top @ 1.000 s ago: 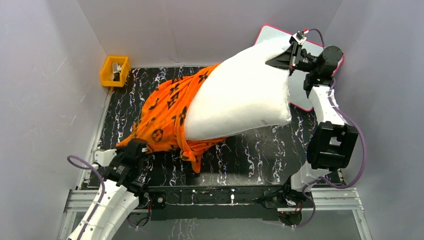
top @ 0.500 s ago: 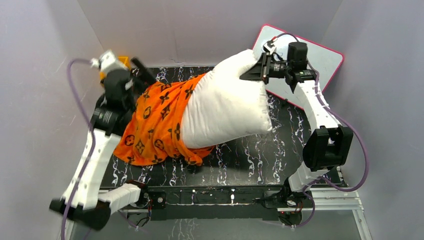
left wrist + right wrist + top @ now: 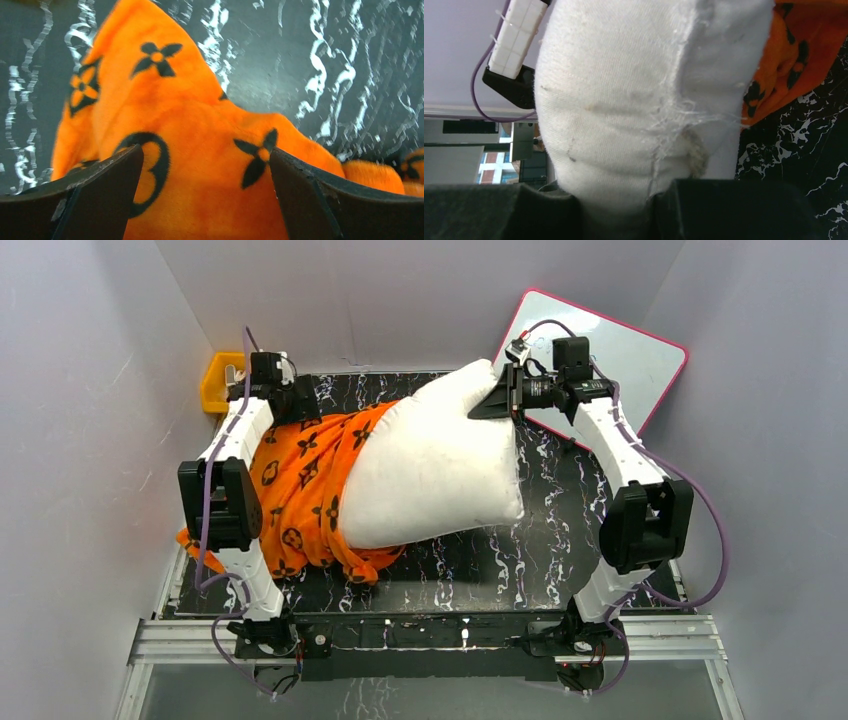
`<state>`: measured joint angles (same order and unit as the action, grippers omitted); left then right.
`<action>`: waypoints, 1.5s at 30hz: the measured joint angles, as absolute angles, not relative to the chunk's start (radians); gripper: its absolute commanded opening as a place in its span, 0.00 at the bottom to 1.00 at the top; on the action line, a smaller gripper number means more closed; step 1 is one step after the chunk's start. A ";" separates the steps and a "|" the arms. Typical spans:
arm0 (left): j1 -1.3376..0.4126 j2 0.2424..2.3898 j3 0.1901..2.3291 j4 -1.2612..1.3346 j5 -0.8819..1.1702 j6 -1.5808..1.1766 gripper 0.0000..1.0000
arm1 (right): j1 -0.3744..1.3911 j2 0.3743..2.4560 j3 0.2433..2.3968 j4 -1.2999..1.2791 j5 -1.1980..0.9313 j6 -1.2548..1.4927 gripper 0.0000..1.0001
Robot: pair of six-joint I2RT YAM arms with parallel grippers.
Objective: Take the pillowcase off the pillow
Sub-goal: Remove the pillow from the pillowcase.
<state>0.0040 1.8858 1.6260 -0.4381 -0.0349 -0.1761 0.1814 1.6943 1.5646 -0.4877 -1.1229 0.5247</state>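
Observation:
The white pillow (image 3: 430,475) lies across the table, its left part still inside the orange pillowcase (image 3: 300,480) with black motifs. My right gripper (image 3: 497,402) is shut on the pillow's far right corner and holds it raised; in the right wrist view the white pillow (image 3: 624,100) bulges out from between my gripper (image 3: 651,200) and the pillowcase (image 3: 794,55) shows at the upper right. My left gripper (image 3: 300,407) is at the far left end of the case. In the left wrist view it (image 3: 203,155) stands open, with orange pillowcase (image 3: 200,115) fabric between its wide-apart fingers (image 3: 115,170).
A yellow bin (image 3: 218,383) sits in the far left corner. A pink-framed whiteboard (image 3: 625,345) leans at the far right, behind my right arm. Grey walls close in three sides of the black marbled table (image 3: 500,550).
My left arm swung from the near left corner to the pillowcase's far end and its gripper opened. The right gripper carried the pillow corner leftward; pillow and case shifted left.

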 measured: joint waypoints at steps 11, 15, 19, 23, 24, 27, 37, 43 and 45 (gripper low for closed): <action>-0.073 1.654 1.246 -0.324 0.191 -0.188 0.89 | 0.058 1.919 1.760 0.148 -1.319 1.115 0.00; -0.159 1.475 1.074 -0.311 0.216 -0.266 0.89 | 0.045 1.999 1.850 0.302 -1.357 1.249 0.00; -0.253 1.310 0.939 -0.319 0.212 -0.344 0.98 | 0.039 2.038 1.876 0.368 -1.383 1.313 0.00; -0.259 1.238 0.951 -0.387 0.156 -0.347 0.98 | 0.043 2.053 1.876 0.346 -1.387 1.304 0.00; -0.245 1.242 0.982 -0.403 0.153 -0.340 0.98 | 0.044 2.053 1.876 0.319 -1.379 1.282 0.00; -0.191 1.273 1.099 -0.426 0.182 -0.322 0.98 | 0.046 2.049 1.876 0.210 -1.348 1.185 0.00; -0.161 1.329 1.244 -0.352 0.514 -0.309 0.90 | 0.046 1.925 1.769 -0.074 -1.250 0.927 0.00; -0.166 1.332 1.129 -0.388 0.462 -0.288 0.89 | 0.051 1.901 1.761 -0.097 -1.239 0.900 0.00; -0.165 1.330 1.109 -0.402 0.429 -0.284 0.88 | 0.051 1.899 1.756 -0.099 -1.237 0.898 0.00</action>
